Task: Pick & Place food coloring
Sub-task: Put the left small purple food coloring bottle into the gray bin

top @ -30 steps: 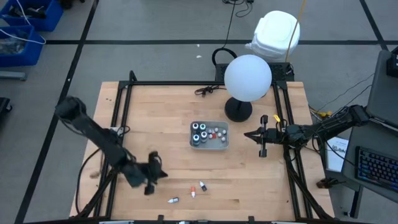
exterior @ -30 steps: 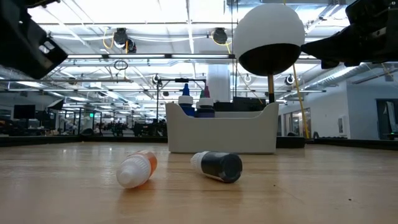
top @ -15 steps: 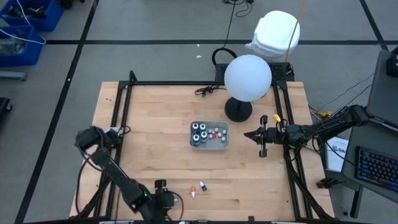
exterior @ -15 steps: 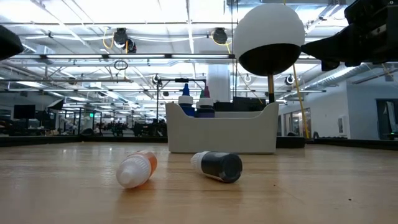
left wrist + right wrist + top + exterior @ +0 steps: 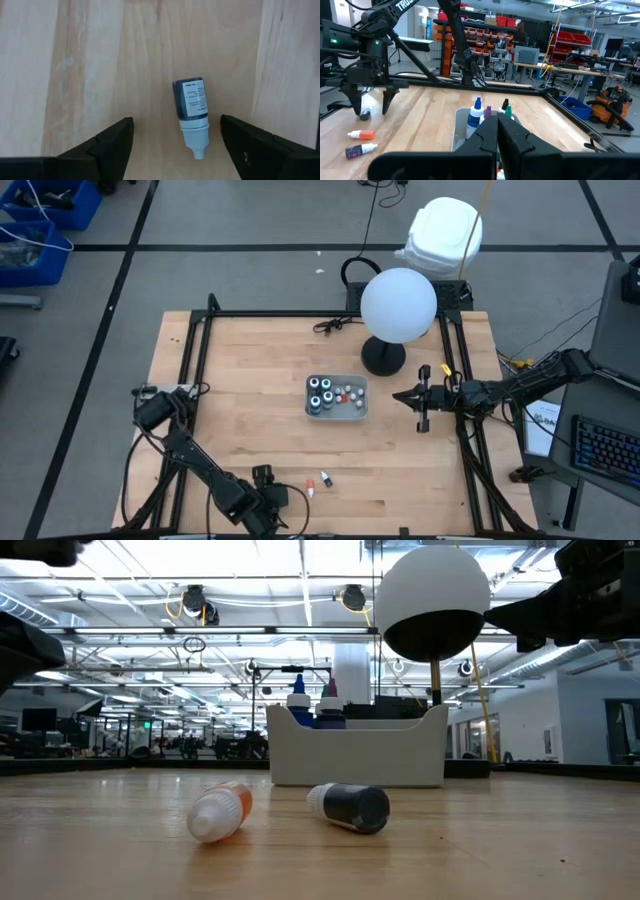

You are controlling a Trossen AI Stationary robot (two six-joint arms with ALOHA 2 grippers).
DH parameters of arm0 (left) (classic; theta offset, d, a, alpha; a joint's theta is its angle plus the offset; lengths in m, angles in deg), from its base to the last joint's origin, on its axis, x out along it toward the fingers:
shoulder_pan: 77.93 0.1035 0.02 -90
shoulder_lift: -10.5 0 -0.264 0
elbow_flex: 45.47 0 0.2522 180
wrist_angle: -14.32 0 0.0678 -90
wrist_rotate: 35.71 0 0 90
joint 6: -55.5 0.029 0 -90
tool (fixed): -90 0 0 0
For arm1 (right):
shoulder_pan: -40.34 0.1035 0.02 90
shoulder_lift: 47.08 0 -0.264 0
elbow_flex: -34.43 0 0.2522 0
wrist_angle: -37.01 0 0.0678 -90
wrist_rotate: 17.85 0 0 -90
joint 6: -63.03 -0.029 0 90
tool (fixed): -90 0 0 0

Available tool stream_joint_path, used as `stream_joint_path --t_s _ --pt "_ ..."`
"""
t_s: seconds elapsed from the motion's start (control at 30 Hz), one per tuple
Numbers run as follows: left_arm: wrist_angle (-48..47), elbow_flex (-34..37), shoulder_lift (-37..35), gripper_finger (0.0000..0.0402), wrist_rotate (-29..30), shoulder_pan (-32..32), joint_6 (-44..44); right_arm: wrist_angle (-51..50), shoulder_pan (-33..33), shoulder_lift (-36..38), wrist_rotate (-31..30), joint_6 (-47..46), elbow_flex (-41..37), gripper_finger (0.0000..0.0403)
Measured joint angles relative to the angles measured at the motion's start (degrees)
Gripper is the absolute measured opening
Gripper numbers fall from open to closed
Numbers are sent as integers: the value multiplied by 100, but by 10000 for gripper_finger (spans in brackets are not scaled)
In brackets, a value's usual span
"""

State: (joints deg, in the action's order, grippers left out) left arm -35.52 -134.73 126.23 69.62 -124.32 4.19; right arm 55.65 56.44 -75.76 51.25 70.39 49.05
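A dark blue food coloring bottle (image 5: 191, 102) with a white cap lies on its side on the wood near the table's front edge. My left gripper (image 5: 175, 131) (image 5: 274, 500) is open above it, one finger on either side and neither touching. An orange bottle (image 5: 220, 812) (image 5: 310, 490) and another dark bottle (image 5: 350, 807) (image 5: 325, 478) lie on their sides just to the right. More bottles and dark jars stand in the clear tray (image 5: 337, 397) at mid table. My right gripper (image 5: 420, 405) is shut and holds nothing, at the table's right side.
A lamp with a white globe (image 5: 398, 303) stands on its dark base (image 5: 383, 358) behind the tray. A black frame rail (image 5: 190, 370) runs along the table's sides. A cable (image 5: 335, 325) lies at the far edge. Bare wood lies left of the tray.
My left gripper has gone from the table's left side toward the near edge and a little rightward. It has come down over the dark blue bottle, which it now hides in the high view. The bottles have not moved.
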Motion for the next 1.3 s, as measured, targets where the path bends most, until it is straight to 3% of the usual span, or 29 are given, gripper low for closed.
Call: stream_joint_path --t_s 0.17,0.53,0.77,0.9,1.1,1.3 --pt "4 -4 -2 239 -289 110 -24 2 0 0 0 0 0 0" --pt "41 -7 -16 54 -669 106 390 35 0 -1 0 52 2 0" --pt "-290 -5 -306 54 -618 174 1010 303 0 1 17 -37 0 0" --pt "-1396 -437 -458 54 99 271 1182 387 0 -1 20 -47 0 0" --pt "-3249 -1447 -485 54 1869 342 1509 838 11 -64 170 -387 0 4" --pt "-3885 -2041 -485 54 3595 447 2217 997 22 -291 173 -371 110 71"
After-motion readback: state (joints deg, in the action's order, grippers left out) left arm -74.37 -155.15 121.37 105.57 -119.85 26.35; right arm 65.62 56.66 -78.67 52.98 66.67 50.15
